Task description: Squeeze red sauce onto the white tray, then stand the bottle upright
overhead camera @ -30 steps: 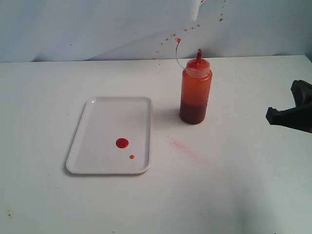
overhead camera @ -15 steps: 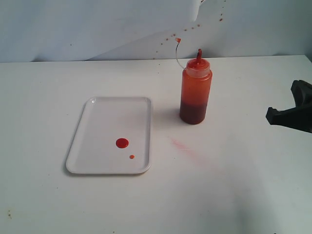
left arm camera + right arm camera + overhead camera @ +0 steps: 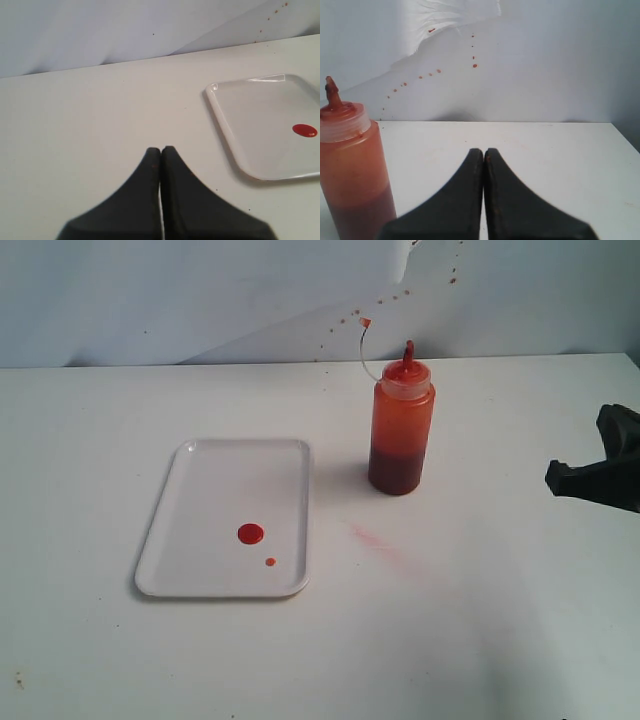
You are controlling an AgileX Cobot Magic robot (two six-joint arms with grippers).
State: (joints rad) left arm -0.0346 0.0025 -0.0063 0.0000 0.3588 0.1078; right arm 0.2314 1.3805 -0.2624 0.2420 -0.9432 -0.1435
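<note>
Stillness marks the last second: the bottle point(image 3: 401, 435), the white tray point(image 3: 200, 490) and the dark right jaws at the exterior view's right edge sit exactly where they were. The bottle stands upright on the counter point(image 3: 480, 620), near the tray's far right corner but apart from it, nozzle up, its small cap point(image 3: 366, 322) on a thin tether. Red sauce point(image 3: 250, 533) lies on the tray as one round blob with a smaller dot point(image 3: 270, 561) beside it. A faint pink smear point(image 3: 378, 538) marks the counter in front of the bottle. The left jaws are pressed together, holding nothing, near the tray. The right jaws are likewise closed tip to tip and empty, clear of the bottle.
</note>
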